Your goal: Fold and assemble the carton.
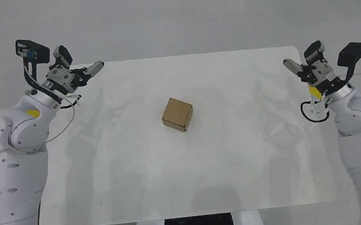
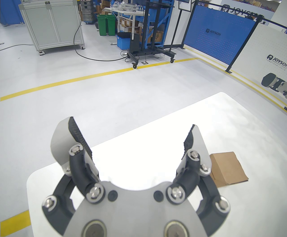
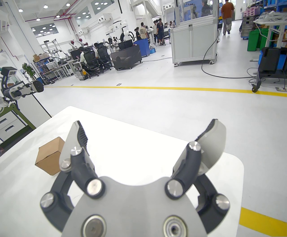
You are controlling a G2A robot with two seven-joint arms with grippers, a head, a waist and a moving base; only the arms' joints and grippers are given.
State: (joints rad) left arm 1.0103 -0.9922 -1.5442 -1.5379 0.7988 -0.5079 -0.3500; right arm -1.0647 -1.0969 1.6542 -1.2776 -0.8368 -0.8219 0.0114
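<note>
Small brown cardboard carton [image 1: 177,114] sits on the white rounded-corner desk [image 1: 241,172], approx mid-desk, turned at an angle to the desk edges. It's in box shape and the faces in view look closed. Nothing touches it.

L claw [image 1: 79,60]: well apart from the carton, out to the carton's left and farther from the robot, over the desk corner there. Jaws spread wide, nothing between them. In the L wrist view, the L claw [image 2: 132,125] has the ribbed black pads [image 2: 81,139] facing each other across bare desk [image 2: 224,116]. The carton [image 2: 228,169] is beyond one finger, outside the gap, not in line w/ the jaws.

R claw [image 1: 302,56]: well apart from the carton on its right side, also farther from the robot, at the desk edge. Jaws spread wide, holding nothing. In the R wrist view, the R claw [image 3: 146,122] has bare desk [image 3: 134,139] between the fingers. The carton [image 3: 50,158] is partly behind one finger's outer side, again outside the gap.

The carton lies roughly between the two claws, nearer the robot than either.
</note>
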